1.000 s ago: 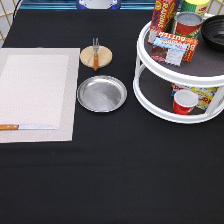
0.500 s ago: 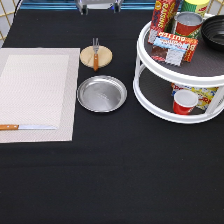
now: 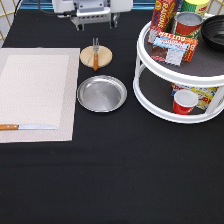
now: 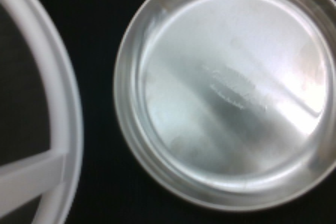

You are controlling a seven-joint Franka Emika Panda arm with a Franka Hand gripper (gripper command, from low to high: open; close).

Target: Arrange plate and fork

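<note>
Hand (image 3: 95, 22) at 12 o'clock edge of the exterior view, open, holding nothing. Plate (image 3: 101, 93) on worktop (image 3: 115, 170) mid-frame; fork (image 3: 95, 53) on coaster (image 3: 102, 56) at plate's 12 o'clock.

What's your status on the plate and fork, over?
Gripper at exterior view's top edge, holding nothing, fingers unclear. Plate bare on black cloth beside placemat. Fork resting on wooden coaster. Nothing blocking.

One plate (image 3: 101, 93), one fork (image 3: 95, 52), one knife (image 3: 27, 127), one coaster (image 3: 95, 56), one placemat (image 3: 37, 92), one red cup (image 3: 184, 102).
</note>
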